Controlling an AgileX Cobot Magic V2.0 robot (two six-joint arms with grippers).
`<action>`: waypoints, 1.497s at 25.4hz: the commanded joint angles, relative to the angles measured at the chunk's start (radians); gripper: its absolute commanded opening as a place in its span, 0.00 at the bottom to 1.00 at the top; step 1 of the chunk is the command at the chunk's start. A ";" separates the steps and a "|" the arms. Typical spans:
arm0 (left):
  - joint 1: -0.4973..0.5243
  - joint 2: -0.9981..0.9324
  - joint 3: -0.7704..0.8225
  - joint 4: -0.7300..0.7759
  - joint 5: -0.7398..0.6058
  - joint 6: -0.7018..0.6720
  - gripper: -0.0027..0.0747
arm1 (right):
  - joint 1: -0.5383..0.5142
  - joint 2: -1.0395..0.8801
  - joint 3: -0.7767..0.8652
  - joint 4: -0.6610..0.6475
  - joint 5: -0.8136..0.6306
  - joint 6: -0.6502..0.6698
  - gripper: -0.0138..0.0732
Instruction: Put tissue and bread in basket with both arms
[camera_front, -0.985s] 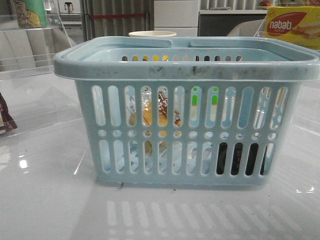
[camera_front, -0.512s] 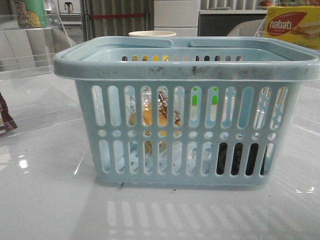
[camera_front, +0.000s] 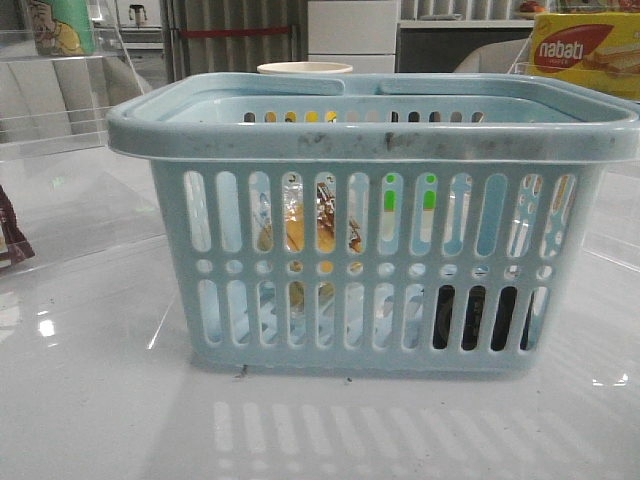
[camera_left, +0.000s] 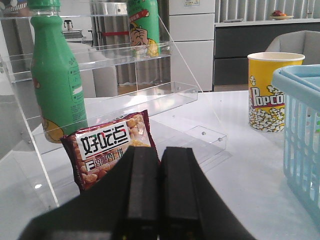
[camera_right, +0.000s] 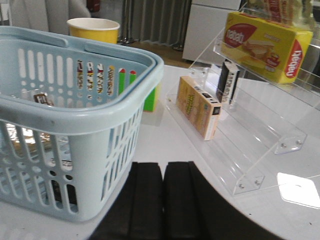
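While nothing has shifted since a second ago, both grippers, left (camera_left: 160, 192) and right (camera_right: 163, 200), sit pressed together and empty beside the light-blue slotted plastic basket (camera_front: 370, 135), long axis sideways, holding near-black tissue (camera_front: 480, 318) and upright clear-wrapped golden bread (camera_front: 300, 225).

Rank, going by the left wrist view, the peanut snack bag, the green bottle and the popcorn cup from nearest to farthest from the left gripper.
1. Peanut snack bag: just beyond the closed left gripper, leaning at the foot of the clear rack.
2. Green bottle: behind the bag, standing on the rack.
3. Popcorn cup: farthest, across the table beside the basket.
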 joint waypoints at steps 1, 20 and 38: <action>0.003 -0.016 0.001 -0.009 -0.089 -0.007 0.15 | -0.057 -0.031 0.065 -0.014 -0.193 -0.007 0.23; 0.003 -0.016 0.001 -0.009 -0.089 -0.007 0.15 | -0.201 -0.050 0.132 -0.014 -0.270 -0.007 0.23; 0.003 -0.016 0.001 -0.009 -0.089 -0.007 0.15 | -0.201 -0.050 0.133 0.115 -0.340 -0.115 0.23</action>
